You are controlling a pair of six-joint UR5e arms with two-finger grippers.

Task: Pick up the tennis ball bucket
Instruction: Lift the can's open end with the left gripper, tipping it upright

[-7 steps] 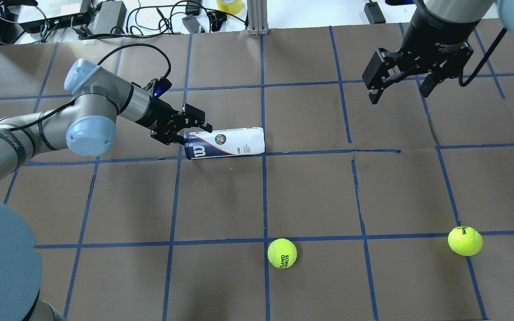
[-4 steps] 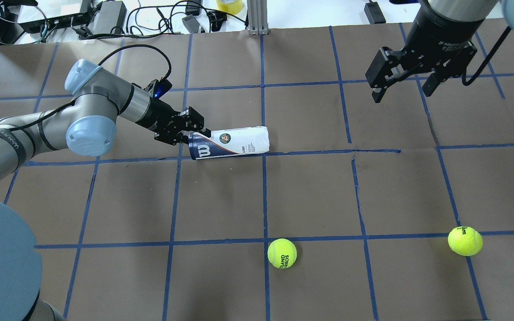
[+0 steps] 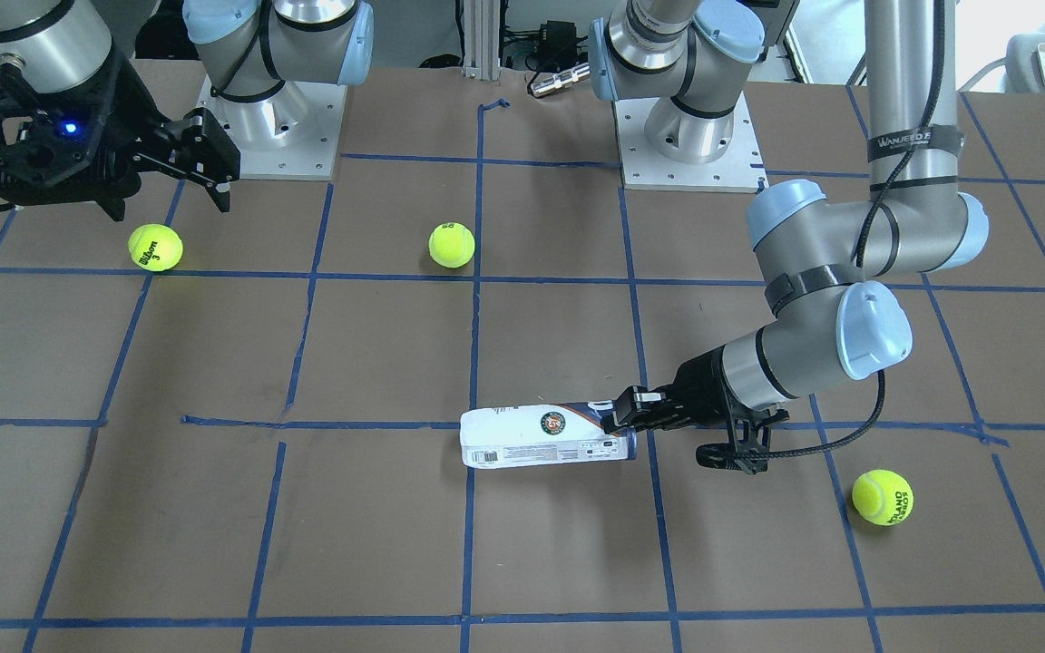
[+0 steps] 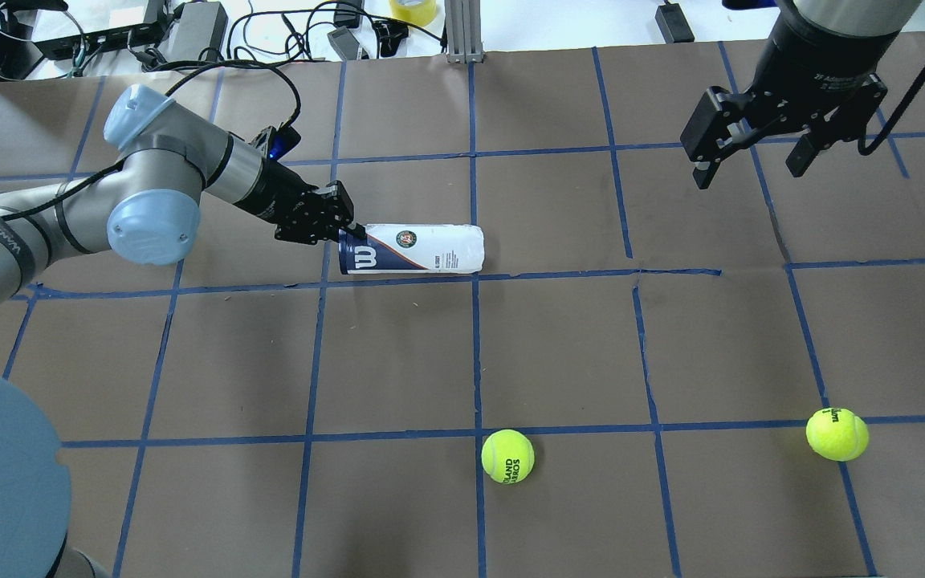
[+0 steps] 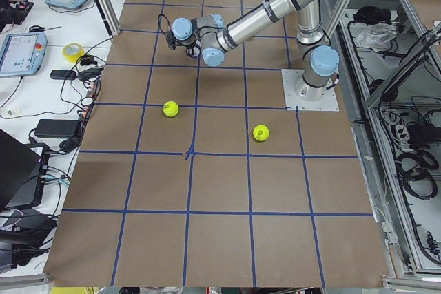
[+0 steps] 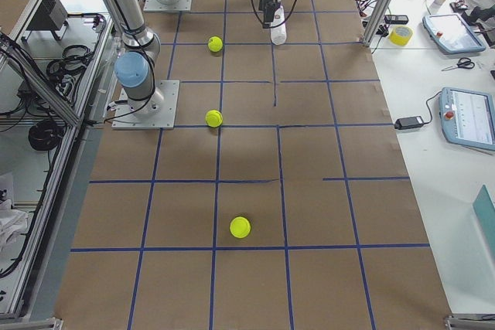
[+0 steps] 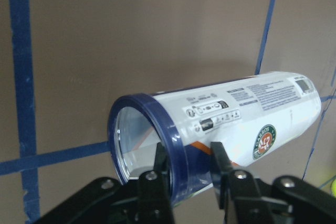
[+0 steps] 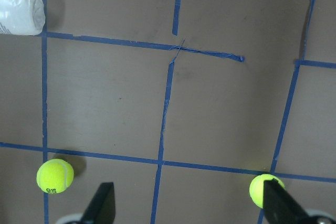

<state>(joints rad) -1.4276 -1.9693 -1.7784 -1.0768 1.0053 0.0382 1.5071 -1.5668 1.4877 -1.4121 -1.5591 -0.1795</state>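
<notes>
So the tennis ball bucket is lying on its side on the brown tabletop. It's a little left of the middle and closer to the far edge than to the robot's edge. The navy end points toward the left edge and the white closed end toward the right edge.

The left pincer comes in low from the left edge and is clamped on the rim of that navy end. In the wrist view the left pincer is narrow. One finger looks to be inside the open mouth and the other is pressed on the outside wall of the bucket. We can't tell whether the tube is clear of the paper or only resting on it.

The right pincer hangs high over the right side of the tabletop, fingers spread wide with nothing between them.

Two tennis balls sit nearer the robot's edge, well apart from the bucket. From across the tabletop we also see a third ball, toward the left edge and nearer the far edge than the bucket.
</notes>
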